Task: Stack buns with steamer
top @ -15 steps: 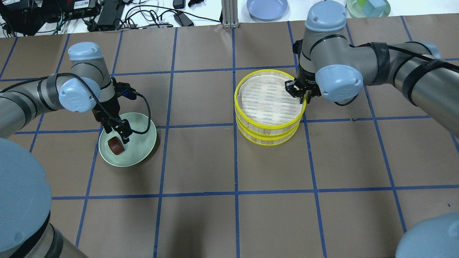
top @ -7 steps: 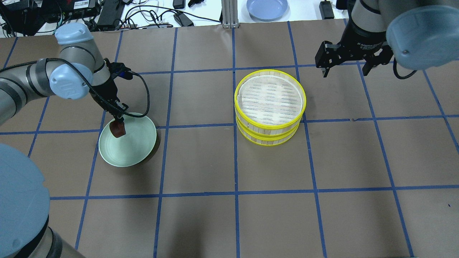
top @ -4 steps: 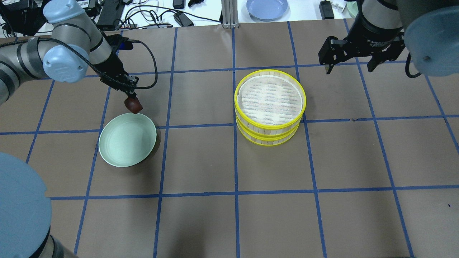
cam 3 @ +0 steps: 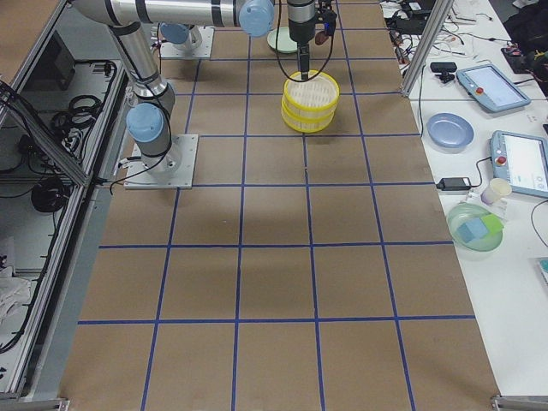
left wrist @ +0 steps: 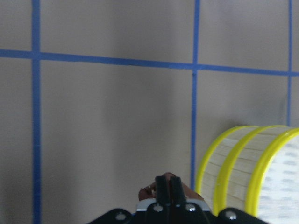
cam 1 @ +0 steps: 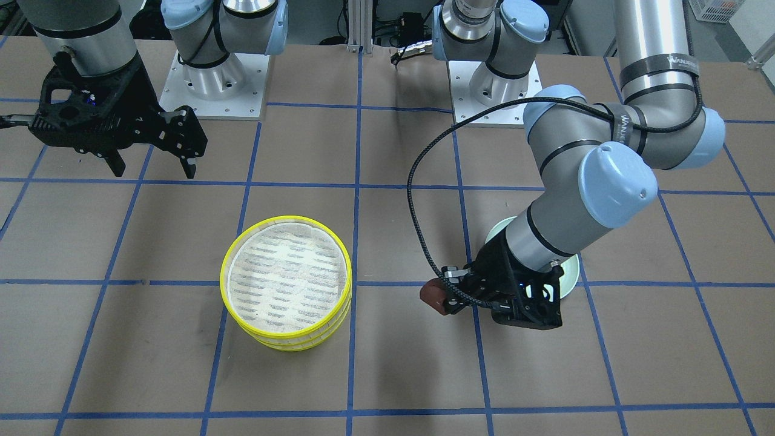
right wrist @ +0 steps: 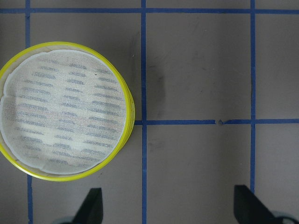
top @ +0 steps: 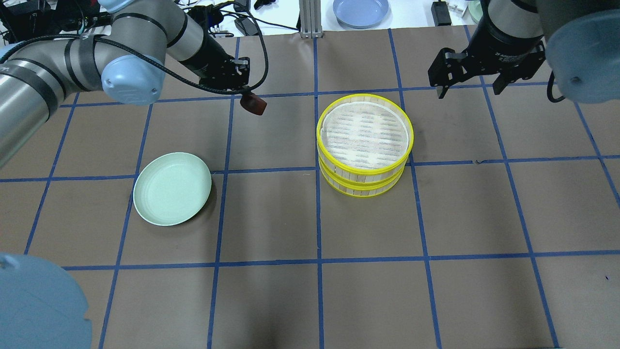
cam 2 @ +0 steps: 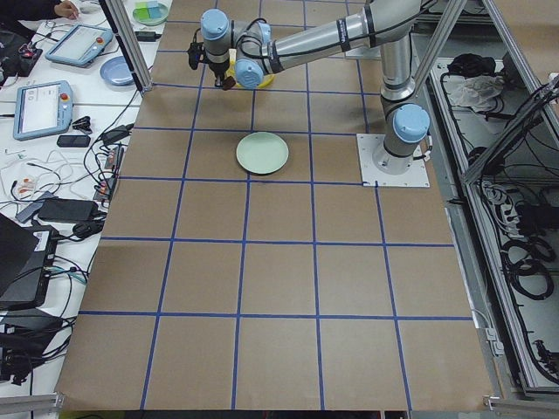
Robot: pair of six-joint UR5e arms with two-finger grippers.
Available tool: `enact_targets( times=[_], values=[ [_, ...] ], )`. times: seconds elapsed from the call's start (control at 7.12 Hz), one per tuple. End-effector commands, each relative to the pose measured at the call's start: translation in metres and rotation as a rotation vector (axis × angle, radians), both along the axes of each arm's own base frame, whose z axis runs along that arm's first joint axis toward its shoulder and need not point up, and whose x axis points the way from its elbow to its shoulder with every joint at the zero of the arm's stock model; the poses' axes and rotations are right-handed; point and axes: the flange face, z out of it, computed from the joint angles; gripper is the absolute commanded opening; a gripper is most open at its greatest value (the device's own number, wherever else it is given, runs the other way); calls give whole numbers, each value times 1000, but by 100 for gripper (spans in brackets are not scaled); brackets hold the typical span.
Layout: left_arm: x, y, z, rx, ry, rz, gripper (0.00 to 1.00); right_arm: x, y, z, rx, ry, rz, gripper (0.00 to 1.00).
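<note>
1. Basically, brown paper-covered bench (top: 271,218) with a blue tape grid carries everything. Both arm bases are bolted on at the robot's side.
2. Left arm (top: 72,68) comes in from the overhead view's left and reaches across the far part of the bench. Its wrist ends between the plate and the steamer.
3. Right arm (top: 576,48) sits at the overhead view's far right, with its wrist raised above the bench. It is beyond and to the right of the steamer, not touching it.
4. Steamer (top: 364,145) has two yellow-rimmed tiers stacked one on the other, standing upright right of bench centre. The top tier shows a white liner with a grey dashed pattern.
5. Pale green plate (top: 172,189) is flat on the bench, left of centre and well apart from the steamer. In the front view the left arm's wrist partly hides it.
6. Blue plate (top: 361,10) sits on the white table past the bench's far edge.
7. Right fingers (right wrist: 88,210) are spread wide with nothing between them. The right wrist view looks straight down, with the steamer at the left of that frame.
8. Left fingers (left wrist: 163,191) are closed tight on the dark reddish-brown bun (top: 253,104).
9. Bun is up off the bench, clear of the plate, on the far side of it. It hangs near the steamer's left side in the overhead view but not over it. The left wrist view shows the steamer wall just right of the fingers.
</note>
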Motion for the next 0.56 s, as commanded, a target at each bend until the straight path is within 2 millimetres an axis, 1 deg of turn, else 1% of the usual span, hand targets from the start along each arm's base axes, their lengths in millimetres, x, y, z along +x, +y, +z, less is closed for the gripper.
enact_targets(
  times=[0.0, 0.14, 0.28, 0.42],
  values=[
    [-65, 13, 3, 43, 167, 82, 0, 0, 2, 2, -1, 3, 1, 100],
    [-91, 22, -6, 56, 181, 64, 0, -1, 4, 3, 4, 12, -1, 100],
    [-115, 37, -18, 110, 192, 67, 0, 1, 5, 2, 5, 5, -3, 100],
    [-126, 49, -31, 150, 187, 69, 0, 0, 4, 3, 5, 7, -5, 100]
  ],
)
